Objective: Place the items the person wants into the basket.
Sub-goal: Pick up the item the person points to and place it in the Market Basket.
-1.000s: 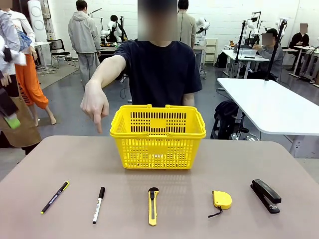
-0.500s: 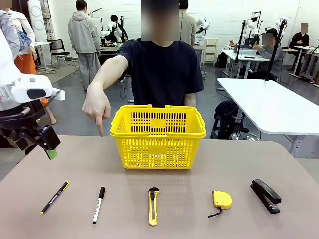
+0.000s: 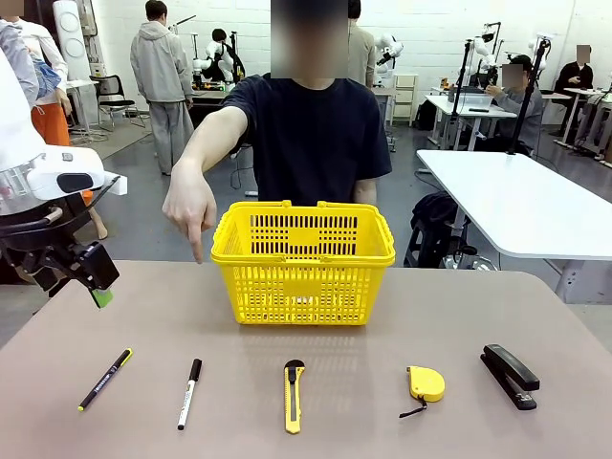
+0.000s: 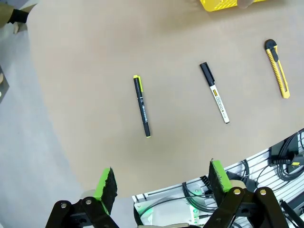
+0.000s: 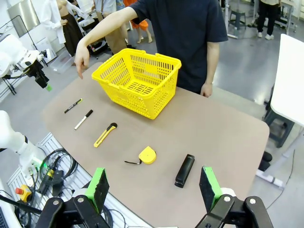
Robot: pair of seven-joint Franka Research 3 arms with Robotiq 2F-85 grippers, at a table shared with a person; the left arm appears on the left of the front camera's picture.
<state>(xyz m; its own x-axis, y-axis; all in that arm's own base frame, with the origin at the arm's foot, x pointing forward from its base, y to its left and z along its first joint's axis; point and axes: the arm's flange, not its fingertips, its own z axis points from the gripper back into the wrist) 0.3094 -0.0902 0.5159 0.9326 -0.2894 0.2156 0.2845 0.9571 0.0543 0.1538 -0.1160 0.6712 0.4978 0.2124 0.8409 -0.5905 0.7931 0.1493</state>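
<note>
Front view puts us at the choosing step. The person in the dark navy short-sleeved T-shirt stands at the far edge of the matte brown desk (image 3: 382, 325). One hand (image 3: 191, 206) is stretched out, its index finger pointing down over the far left part of the desk, just beside the bright yellow lattice-sided plastic basket (image 3: 302, 287). The basket sits at the middle of the far edge, and from the right wrist view we judge it empty.

Along the near edge lie five things in a row, well apart. From the left corner they are:
- the thin black pen with yellow ends (image 3: 105, 380)
- the white marker with black cap (image 3: 189, 393)
- the yellow-and-black utility knife (image 3: 294, 396)
- the small yellow tape measure (image 3: 426, 382)
- the black stapler (image 3: 510, 376), nearest the right corner

The finger lines up roughly with the pen and marker, but we cannot tell which one is meant.

Our left gripper (image 4: 162, 183) hovers above the left edge, its jaws spread wide and holding nothing. In its wrist view the pen lies straight ahead. Our right gripper (image 5: 154, 185) hangs high over the near right corner, also agape and empty.

The next move, as we judge it, is a descent by the left arm. The jaws need to be turned across the slim barrel of the chosen tool and brought low enough to pinch it off the flat top.

The desk surface is plain and smooth. Beyond it we see a grey floor, a long white table (image 3: 516, 201) to the right, and people in grey hoodies at other workstations.
</note>
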